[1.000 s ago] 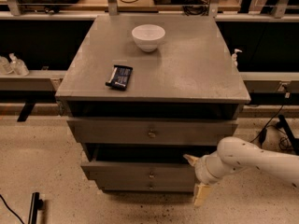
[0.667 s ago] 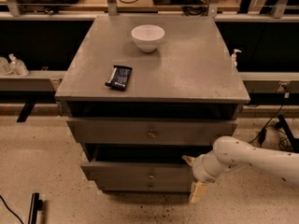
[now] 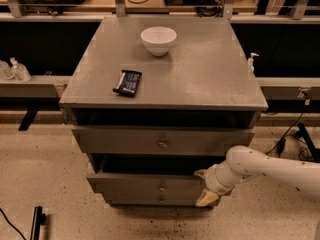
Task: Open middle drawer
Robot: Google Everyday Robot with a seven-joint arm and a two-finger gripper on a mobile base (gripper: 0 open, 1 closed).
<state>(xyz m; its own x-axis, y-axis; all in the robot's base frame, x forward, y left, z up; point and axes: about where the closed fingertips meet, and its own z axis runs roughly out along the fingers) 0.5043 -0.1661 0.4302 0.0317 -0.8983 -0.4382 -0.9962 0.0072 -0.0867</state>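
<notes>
The grey cabinet [image 3: 165, 74] has three like drawers. The middle drawer [image 3: 145, 185], with its small round knob [image 3: 161, 188], stands pulled out a little, leaving a dark gap above its front. My gripper [image 3: 203, 186] is at the right end of that drawer front, reaching in from the right on a white arm [image 3: 260, 166]. Its fingers are open, one fingertip [image 3: 200, 174] at the front's top edge and the other near the bottom edge. The uppermost drawer [image 3: 125, 140] is also slightly out. Only a strip of the lowest drawer [image 3: 150, 200] shows.
A white bowl [image 3: 158, 40] and a dark flat packet [image 3: 128, 82] lie on the cabinet top. A dark bar [image 3: 36, 221] lies on the speckled floor at lower left. Cables [image 3: 295, 131] run along the floor to the right, and benches stand behind.
My gripper and forearm have shifted slightly left along the middle drawer's front. The drawer itself looks the same.
</notes>
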